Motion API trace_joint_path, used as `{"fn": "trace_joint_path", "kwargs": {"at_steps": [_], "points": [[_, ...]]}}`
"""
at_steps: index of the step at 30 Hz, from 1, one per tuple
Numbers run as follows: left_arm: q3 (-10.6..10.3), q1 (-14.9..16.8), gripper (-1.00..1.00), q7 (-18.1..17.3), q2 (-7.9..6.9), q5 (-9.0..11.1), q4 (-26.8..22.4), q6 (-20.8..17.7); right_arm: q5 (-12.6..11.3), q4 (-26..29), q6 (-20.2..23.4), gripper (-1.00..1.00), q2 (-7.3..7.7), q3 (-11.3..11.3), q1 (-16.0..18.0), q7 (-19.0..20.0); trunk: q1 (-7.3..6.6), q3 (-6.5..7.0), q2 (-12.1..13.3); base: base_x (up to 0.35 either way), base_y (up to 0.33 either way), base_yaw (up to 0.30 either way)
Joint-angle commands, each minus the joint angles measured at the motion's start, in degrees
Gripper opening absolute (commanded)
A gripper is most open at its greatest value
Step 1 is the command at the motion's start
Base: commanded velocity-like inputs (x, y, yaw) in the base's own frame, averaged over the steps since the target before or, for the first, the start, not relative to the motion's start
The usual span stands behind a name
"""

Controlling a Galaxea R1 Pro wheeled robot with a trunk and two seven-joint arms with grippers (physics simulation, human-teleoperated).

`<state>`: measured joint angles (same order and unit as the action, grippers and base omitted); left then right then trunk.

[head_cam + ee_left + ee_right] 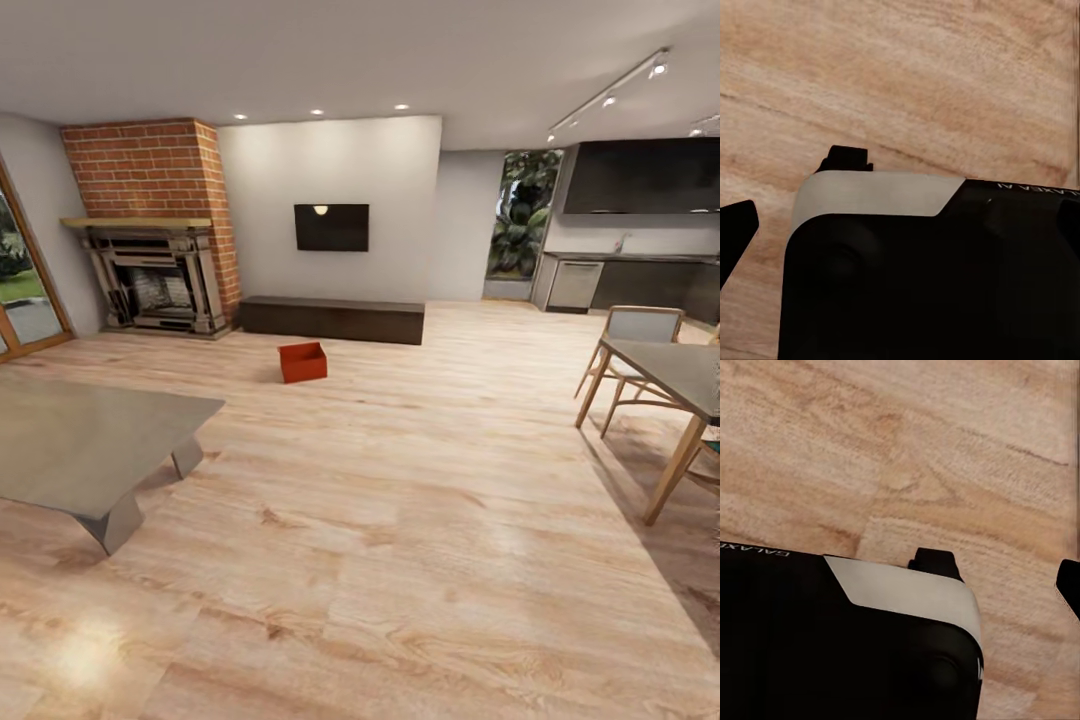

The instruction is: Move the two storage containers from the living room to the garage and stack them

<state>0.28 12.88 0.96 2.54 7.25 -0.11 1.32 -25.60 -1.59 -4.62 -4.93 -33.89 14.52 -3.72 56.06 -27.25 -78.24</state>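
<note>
you're in the living room, on a light wood floor (420, 520) that runs through to a kitchen at the back right. from the left: glass doors at the edge, a low grey table (80, 440) in the foreground, then the brick fireplace (155, 235) behind it. just right of that, a dark low bench (332, 319) sits under the wall tv (331, 227). 1 bin (302, 361) stands upright on the floor just in front of the bench, apart from it and well ahead of you. i can pick out just that 1 bin from here. further right, a dining table (668, 372) and chair (632, 345).

the left gripper (791, 199) hangs over bare planks; 2 dark fingertips show well apart, so its jaws look spread with nothing between them. the right gripper (1001, 574) looks the same: tips apart, over bare floor.

as for progress, i'd say nothing is done yet: no bin is in hand, and this isn't the garage. you've got to drive up to the bin, lift it, carry it out, then handle bin 2.
</note>
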Motion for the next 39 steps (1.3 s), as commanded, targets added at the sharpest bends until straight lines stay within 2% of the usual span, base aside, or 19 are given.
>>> {"fn": "trace_joint_path", "kwargs": {"at_steps": [1, 39], "points": [[0.0, 0.0, 1.0, 0.1, 0.01, 0.5, 0.0, 0.1, -0.5, -0.2, -0.3, 1.0, -0.03, -0.5, 0.1, 0.0, 0.03, -0.06, 0.0, 0.323, 0.0, -0.147], [0.0, 0.0, 1.0, 0.1, -0.08, 0.5, 0.0, 0.2, -0.2, -0.2, -0.3, 1.0, -0.08, -0.5, 0.1, -0.1, 0.03, -0.06, 0.0, 0.323, 0.0, -0.006]]}}
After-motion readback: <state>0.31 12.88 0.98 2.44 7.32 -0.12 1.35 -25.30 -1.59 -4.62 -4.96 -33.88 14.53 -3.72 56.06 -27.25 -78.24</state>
